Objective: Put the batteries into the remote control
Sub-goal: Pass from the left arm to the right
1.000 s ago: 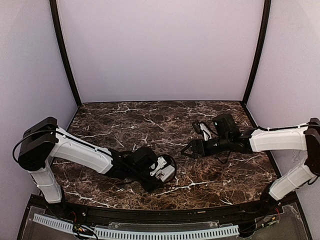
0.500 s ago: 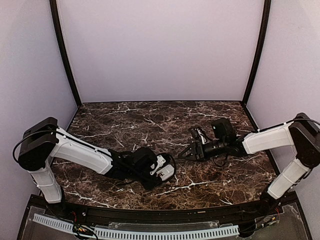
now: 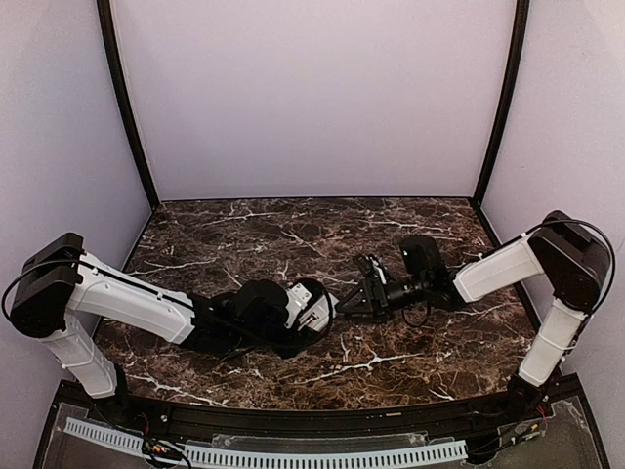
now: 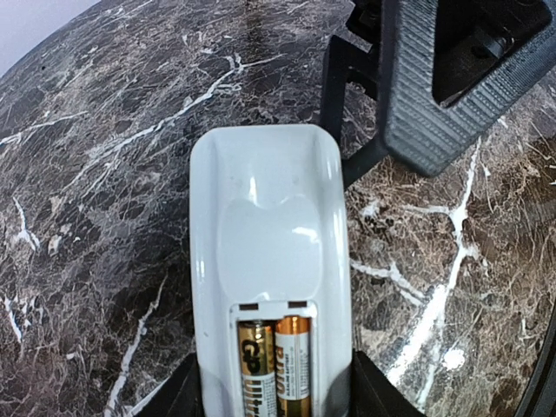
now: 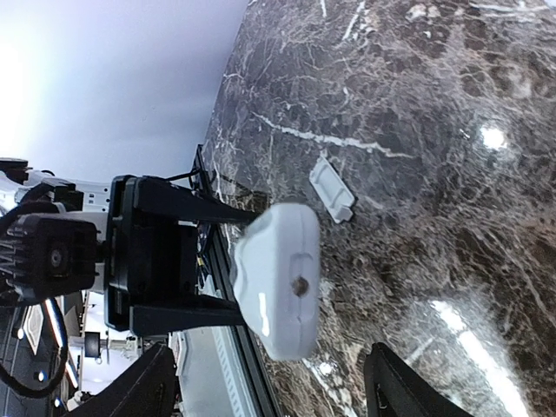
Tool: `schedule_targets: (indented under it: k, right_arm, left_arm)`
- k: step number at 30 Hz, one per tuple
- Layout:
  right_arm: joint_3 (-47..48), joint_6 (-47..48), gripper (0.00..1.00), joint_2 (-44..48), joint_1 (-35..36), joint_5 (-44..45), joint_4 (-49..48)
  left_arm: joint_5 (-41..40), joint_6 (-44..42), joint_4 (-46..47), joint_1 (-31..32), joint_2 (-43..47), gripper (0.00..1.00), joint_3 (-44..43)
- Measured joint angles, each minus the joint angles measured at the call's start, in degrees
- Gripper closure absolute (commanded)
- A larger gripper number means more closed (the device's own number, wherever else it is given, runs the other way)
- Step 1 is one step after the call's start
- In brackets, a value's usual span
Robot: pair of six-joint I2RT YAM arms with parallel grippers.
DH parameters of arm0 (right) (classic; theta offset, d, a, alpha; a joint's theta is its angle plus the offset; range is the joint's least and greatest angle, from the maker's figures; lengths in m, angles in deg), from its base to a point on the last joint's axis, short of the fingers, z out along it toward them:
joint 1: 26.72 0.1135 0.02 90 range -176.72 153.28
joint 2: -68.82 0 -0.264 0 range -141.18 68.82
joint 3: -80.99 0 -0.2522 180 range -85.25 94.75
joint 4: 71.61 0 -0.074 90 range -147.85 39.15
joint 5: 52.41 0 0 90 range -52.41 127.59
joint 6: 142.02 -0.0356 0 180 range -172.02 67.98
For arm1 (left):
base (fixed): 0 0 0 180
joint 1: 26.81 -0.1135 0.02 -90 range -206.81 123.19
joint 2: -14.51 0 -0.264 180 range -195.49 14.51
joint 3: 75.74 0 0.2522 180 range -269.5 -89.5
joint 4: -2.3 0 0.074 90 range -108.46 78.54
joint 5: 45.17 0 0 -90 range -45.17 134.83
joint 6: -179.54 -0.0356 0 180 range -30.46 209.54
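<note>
Down on the bench (image 3: 244, 234), a glossy slab of dark brown marble pattern threaded with white veins, the two arms meet near the middle. The left end effector (image 3: 311, 315) is clamped on the remote control (image 4: 265, 217), its black fingers pressing on the two long sides of the slim white plastic body. The remote is held above the stone with its plain back up. That back is smooth and slightly shiny, with rounded corners and a shallow scooped hollow above the compartment. The compartment lies open, and the batteries (image 4: 274, 365) sit inside it side by side, two slim cylinders touching along their length, one mostly black with gold lettering, the other coppery orange (only their upper parts show past the edge of the wrist view).

The right end effector (image 3: 352, 305) faces the remote's free end with its fingers (image 4: 434, 95) spread wide and nothing between them. They are dark, angular and finely ribbed. One of them hangs just beside the remote's far corner; I cannot tell whether it touches. From the right wrist, the rounded end face of the remote shows a small dark dot at its centre.

The small flat white cover piece (image 5: 333, 188) lies apart on the marble, a thin rectangle with a raised rim, past the remote and touching neither arm
</note>
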Motion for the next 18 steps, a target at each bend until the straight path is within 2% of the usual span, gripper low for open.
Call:
schedule_targets:
  k: [10,18]
  right_arm:
    - [3.48,-4.13,0.50,-3.06,1.97,-0.92,-4.70]
    - [4.22,-6.19,0.77,-4.33,2.34,-1.05,-5.38]
  left_arm:
    - [-1.55,-0.46,1.99,1.95,0.07,0.66,0.00]
    - [-2.95,-0.68,2.84,2.38,0.68,0.66,0.00]
